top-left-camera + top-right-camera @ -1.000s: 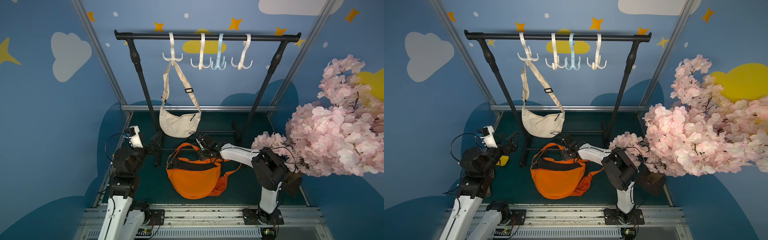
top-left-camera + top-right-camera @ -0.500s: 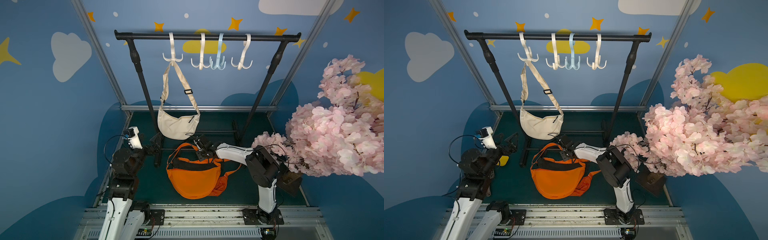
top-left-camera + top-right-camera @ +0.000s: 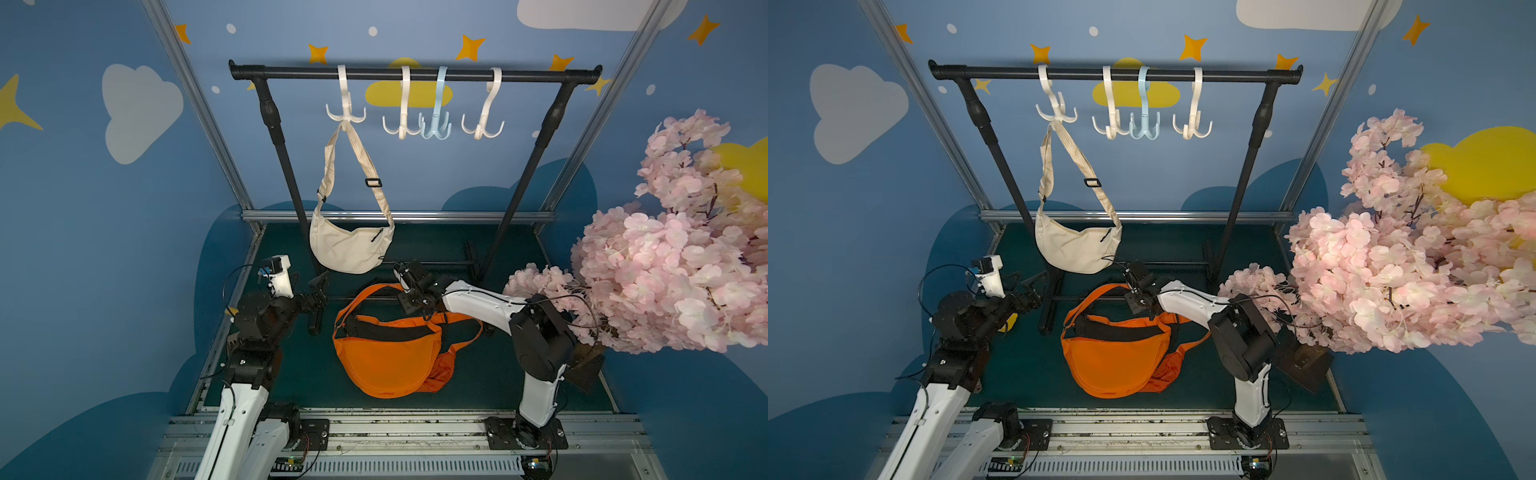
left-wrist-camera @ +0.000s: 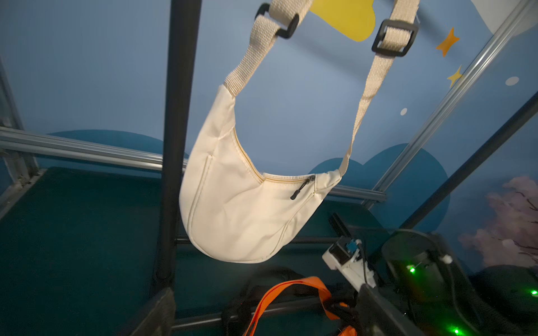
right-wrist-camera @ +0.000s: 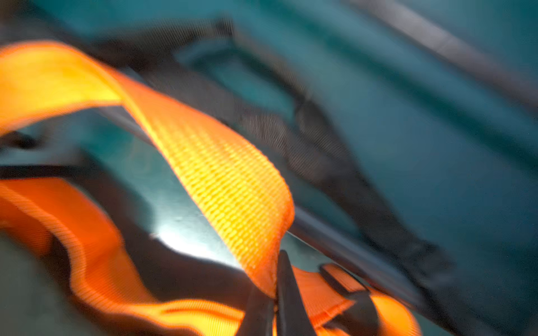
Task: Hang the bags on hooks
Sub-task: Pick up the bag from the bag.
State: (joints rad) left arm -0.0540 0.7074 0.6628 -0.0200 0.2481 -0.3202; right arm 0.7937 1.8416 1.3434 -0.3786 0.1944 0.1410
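Note:
An orange bag (image 3: 386, 357) (image 3: 1113, 357) lies on the green floor in both top views. Its orange strap (image 3: 360, 297) (image 5: 227, 180) arches up from it. My right gripper (image 3: 409, 289) (image 3: 1137, 294) (image 5: 273, 279) is shut on that strap near its right end, just above the bag. My left gripper (image 3: 318, 291) (image 3: 1034, 286) (image 4: 266, 311) stands open and holds nothing, beside the rack's left post. On the black rail (image 3: 415, 75) hang two bare white hooks (image 3: 401, 124) (image 3: 483, 124) and a blue hook (image 3: 435, 124).
A cream bag (image 3: 349, 249) (image 4: 241, 209) hangs from the leftmost white hook (image 3: 345, 112), low over the orange strap. The rack's left post (image 4: 174, 145) and base bars stand between the arms. A pink blossom tree (image 3: 665, 266) crowds the right side.
My right gripper has closed onto the orange strap. The cream bag has swung slightly to the left. The left arm has barely moved.

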